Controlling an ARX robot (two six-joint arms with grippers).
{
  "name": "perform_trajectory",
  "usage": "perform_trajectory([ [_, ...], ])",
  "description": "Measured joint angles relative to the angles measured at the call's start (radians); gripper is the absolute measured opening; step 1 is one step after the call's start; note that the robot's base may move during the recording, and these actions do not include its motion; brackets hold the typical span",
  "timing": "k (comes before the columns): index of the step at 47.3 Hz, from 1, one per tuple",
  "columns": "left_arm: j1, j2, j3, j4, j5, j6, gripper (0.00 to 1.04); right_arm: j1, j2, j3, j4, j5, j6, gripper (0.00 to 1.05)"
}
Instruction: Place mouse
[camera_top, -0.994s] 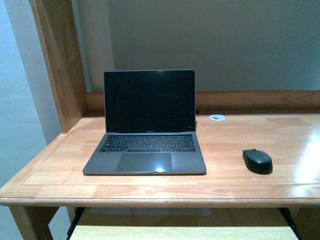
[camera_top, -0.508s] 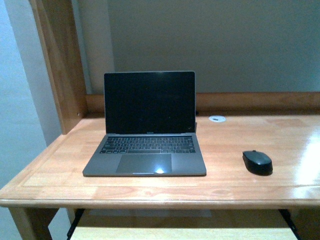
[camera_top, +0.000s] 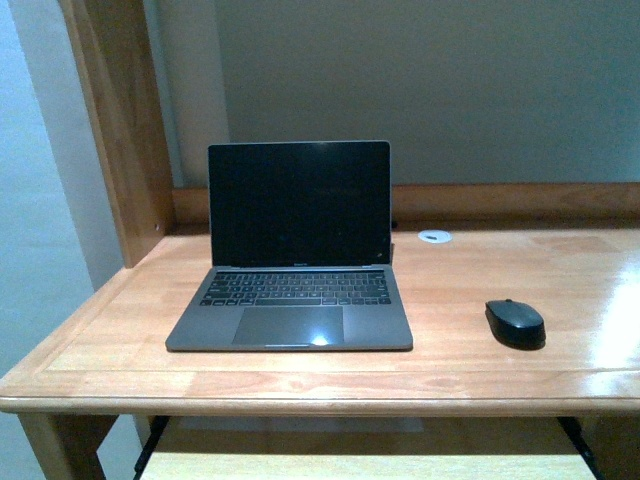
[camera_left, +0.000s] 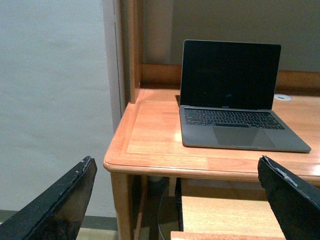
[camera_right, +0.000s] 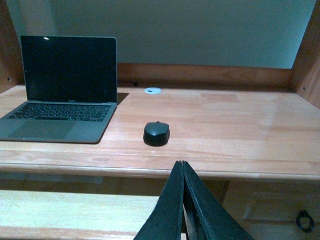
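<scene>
On the wooden table (camera_top: 470, 280) in the front view, the black mouse (camera_top: 515, 323) lies right of the open laptop (camera_top: 295, 262), well apart from it and near the front edge. A small white disc (camera_top: 434, 236) sits by the back rail, just right of the laptop's screen. No arm shows here.

In the left wrist view, the left gripper (camera_left: 175, 200) hangs in front of the table's left corner, its fingers (camera_left: 55, 210) spread wide with nothing between them; the laptop stands beyond.

In the right wrist view, the right gripper (camera_right: 183, 167) is before the table's front edge, its fingers pressed together and empty. The mouse lies on the table beyond it, beside the laptop, untouched.
</scene>
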Motion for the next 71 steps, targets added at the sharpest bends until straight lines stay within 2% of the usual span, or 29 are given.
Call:
perform_trajectory([
  [6, 0.000, 0.000, 0.000, 0.000, -0.001, 0.000, 0.98, 0.000, 0.000, 0.000, 0.006, 0.000, 0.000, 0.02],
  [11, 0.000, 0.000, 0.000, -0.001, -0.002, 0.000, 0.98, 0.000, 0.000, 0.000, 0.006, 0.000, -0.002, 0.20],
  [20, 0.000, 0.000, 0.000, -0.001, -0.001, 0.000, 0.98, 0.000, 0.000, 0.000, 0.006, 0.000, -0.002, 0.44],
  [34, 0.000, 0.000, 0.000, 0.000, -0.001, 0.000, 0.98, 0.000, 0.000, 0.000, 0.006, 0.000, -0.002, 0.90],
  [38, 0.000, 0.000, 0.000, 0.000, -0.001, 0.000, 0.98, 0.000, 0.000, 0.000, 0.006, 0.000, -0.002, 1.00],
  [42, 0.000, 0.000, 0.000, -0.001, -0.001, 0.000, 0.98, 0.000, 0.000, 0.000, 0.006, 0.000, -0.002, 0.97],
  [71, 0.000, 0.000, 0.000, -0.001, -0.001, 0.000, 0.98, 0.000, 0.000, 0.000, 0.006, 0.000, -0.002, 0.98],
])
